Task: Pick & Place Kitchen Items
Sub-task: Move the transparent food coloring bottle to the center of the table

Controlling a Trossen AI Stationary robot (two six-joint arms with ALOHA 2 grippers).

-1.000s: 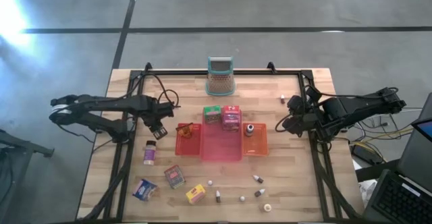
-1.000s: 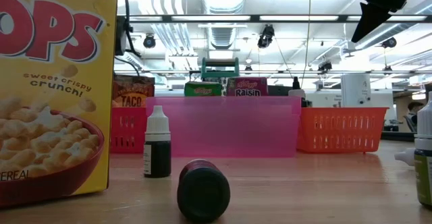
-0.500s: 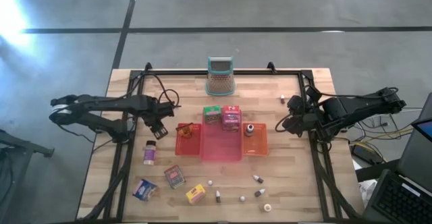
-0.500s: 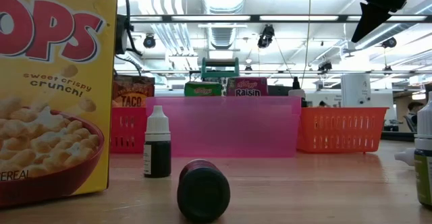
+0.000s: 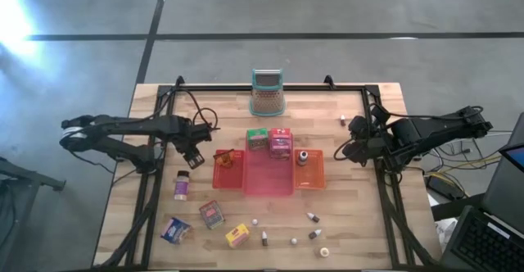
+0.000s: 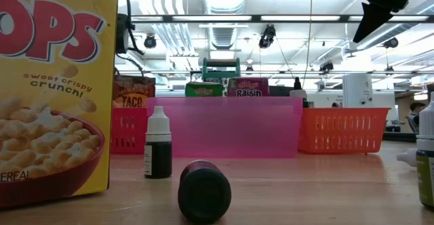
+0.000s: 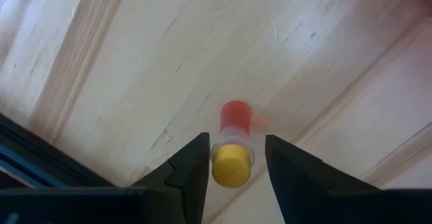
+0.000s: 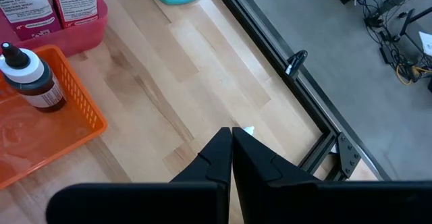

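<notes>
A tiny bottle point(image 7: 233, 146) with a yellow cap and a red body is under my left gripper point(image 7: 236, 137), which points down left of the red tray point(image 5: 228, 172). The fingers stand on either side of the cap with a narrow gap, open; the bottle seems to stand upright on the wood. My right gripper point(image 8: 231, 137) hangs shut and empty over the table's right side point(image 5: 352, 149). Green point(image 5: 257, 138) and pink boxes point(image 5: 280, 142) are at the pink tray's point(image 5: 268, 178) far end. A dark bottle point(image 8: 27, 75) stands in the orange tray point(image 5: 309, 172).
A purple bottle point(image 5: 181, 188), a blue box point(image 5: 175, 229), a red box point(image 5: 212, 215), a yellow cereal box point(image 5: 237, 236) and several tiny bottles point(image 5: 312, 217) lie near the front edge. A teal-rimmed mesh holder point(image 5: 267, 93) stands at the far edge. Black rails point(image 5: 385, 182) border the table.
</notes>
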